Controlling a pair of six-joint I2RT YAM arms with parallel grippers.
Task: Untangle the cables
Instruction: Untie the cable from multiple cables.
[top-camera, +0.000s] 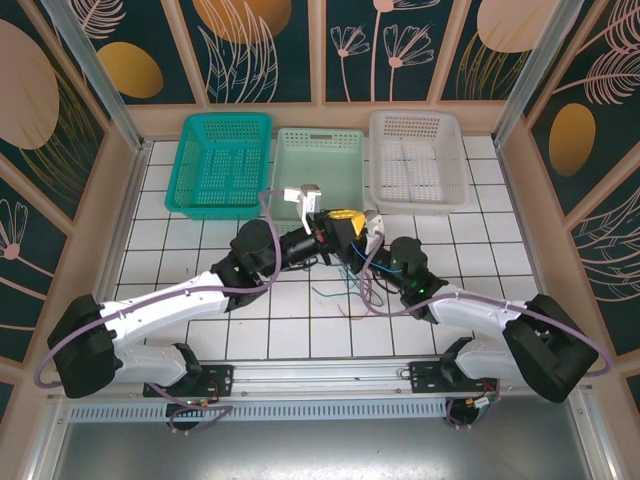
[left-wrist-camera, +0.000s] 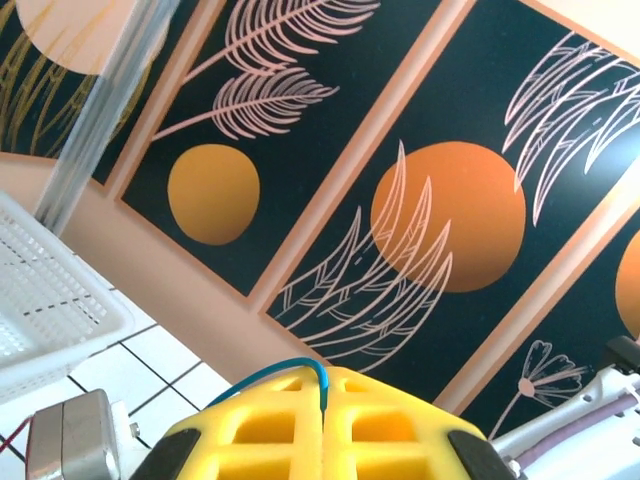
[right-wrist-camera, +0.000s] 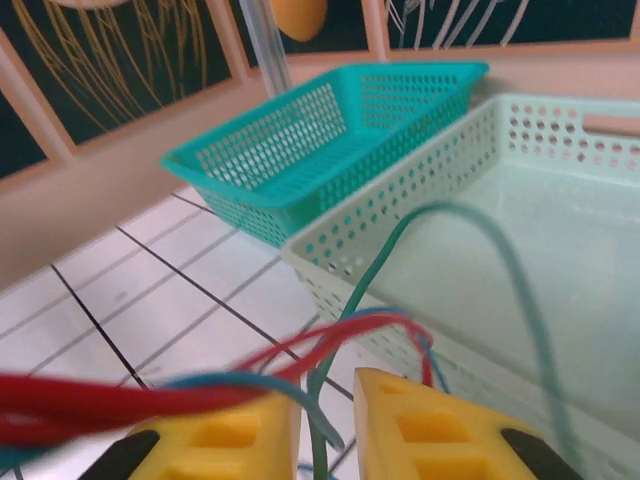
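Over square tiles (top-camera: 180, 250), left jaws pinch thin blue cable (left-wrist-camera: 290, 364) (right jaws' grip unclear).

Left claw (top-camera: 345, 220): just left of right claw (top-camera: 372, 232).
Cables (top-camera: 350, 285): before both claws, down to the surface (top-camera: 180, 235).
Middle basket (top-camera: 318, 135): directly behind claws.

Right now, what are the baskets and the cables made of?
Teal basket and pale green basket: probably moulded plastic, slightly glossy, with neat rows of holes. Cables: likely soft plastic coating, smooth, since they curl in loose loops; their insides are hidden.
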